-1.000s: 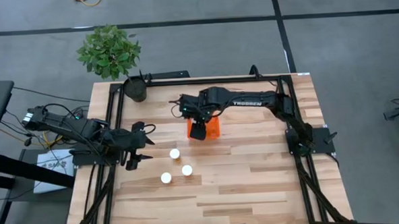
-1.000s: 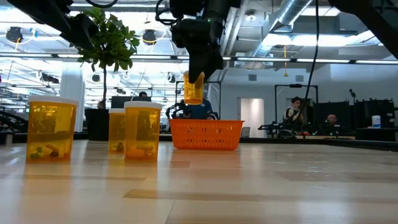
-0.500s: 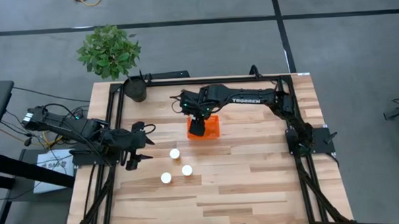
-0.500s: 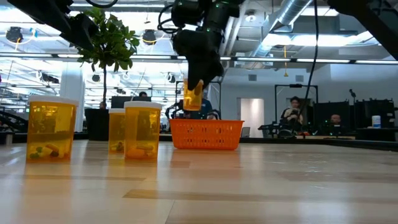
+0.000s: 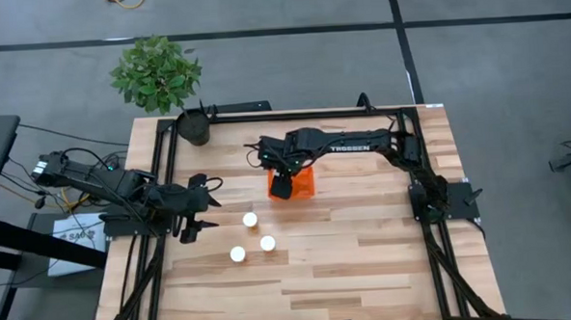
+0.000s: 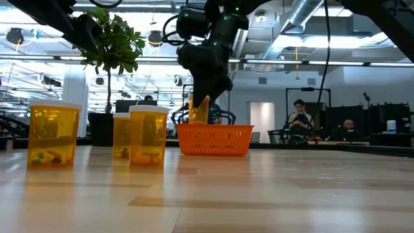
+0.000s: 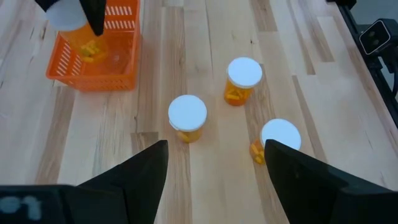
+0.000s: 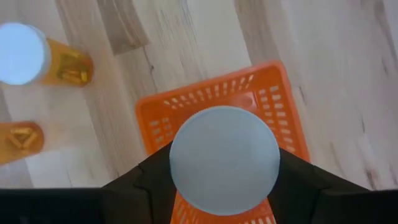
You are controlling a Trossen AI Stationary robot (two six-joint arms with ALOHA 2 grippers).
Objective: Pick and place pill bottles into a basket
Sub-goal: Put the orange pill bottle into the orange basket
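Note:
My right gripper hangs over the orange basket, shut on a pill bottle with an amber body and a white cap. Three more white-capped bottles stand upright on their bases on the table, one nearest the basket, two nearer the front. They also show in the left wrist view. My left gripper is open and empty, left of the three bottles. My right gripper pinches the bottle at its cap end between its two fingers, one on either side. The fingers come from above, pointing down. The bottle hangs tilted below them, its lower end at the basket's rim; whether it touches the basket, I cannot tell.
A dark plant pot with a green plant stands at the table's far left corner. The black frame rails run along the table's sides. Bare wood lies at the front and right. People show in the room beyond.
My right gripper has gone down toward the basket with the bottle. The bottle, well above the rim before, now hangs lower and more tilted, its lower end at the rim. My left arm has kept still.

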